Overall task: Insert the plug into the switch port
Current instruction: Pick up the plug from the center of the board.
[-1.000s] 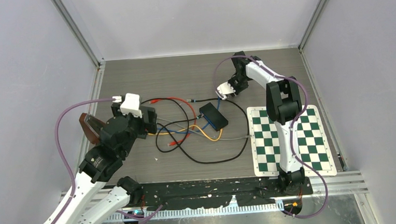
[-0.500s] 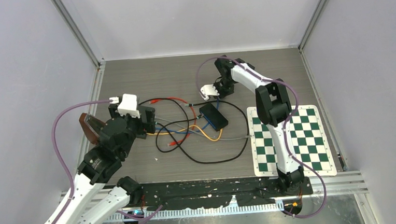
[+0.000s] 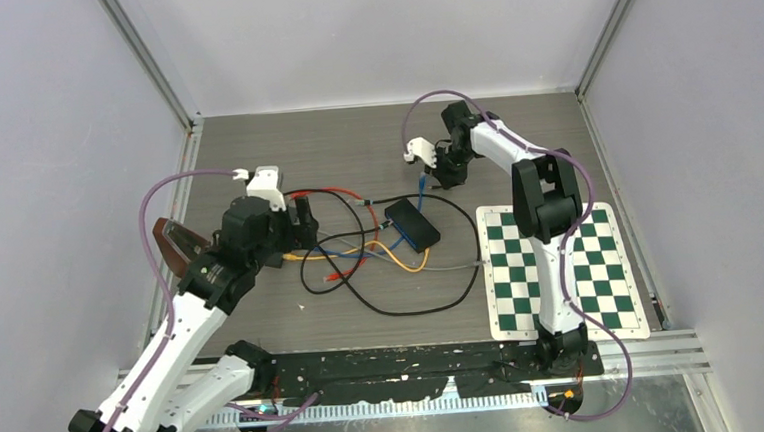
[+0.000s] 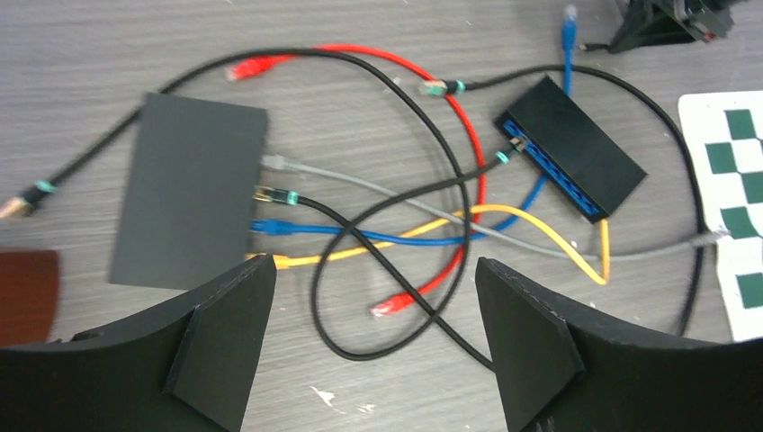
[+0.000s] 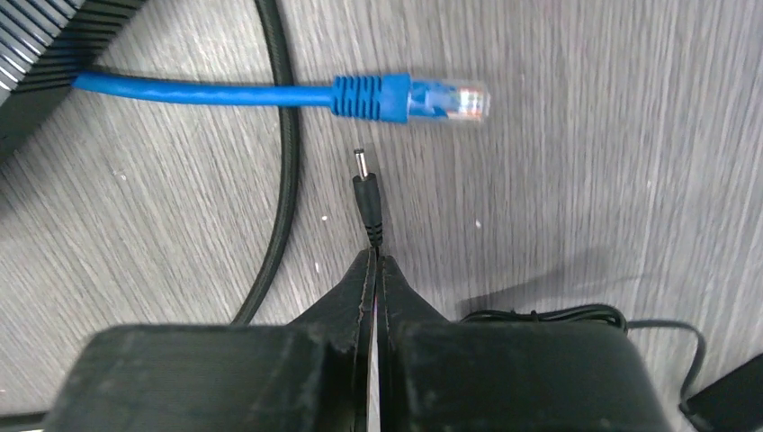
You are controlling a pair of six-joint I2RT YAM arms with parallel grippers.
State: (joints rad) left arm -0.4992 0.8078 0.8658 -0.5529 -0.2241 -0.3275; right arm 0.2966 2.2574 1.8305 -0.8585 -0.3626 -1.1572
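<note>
Grey wood table, cables all over. Right gripper [image 5: 373, 263] pinched tight on tail of small black power plug [image 5: 363, 191] – tip pokes out just past fingertips, near blue network plug [image 5: 423, 97]. Plug light, cord floppy – hold close behind stiff neck. Black switch [image 3: 412, 224] nearby. Left gripper [image 4: 376, 310] wide open, empty.

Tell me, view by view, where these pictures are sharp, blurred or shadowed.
Top external: even, soft light, no glare, walls splaying outward. Left wrist: slightly smeared throughout, the black switch soft-edged. Right wrist: wood grain crisp, the blue plug blurring at its clear tip, a soft shadow on the table beside the right gripper, shut on the barrel plug.
</note>
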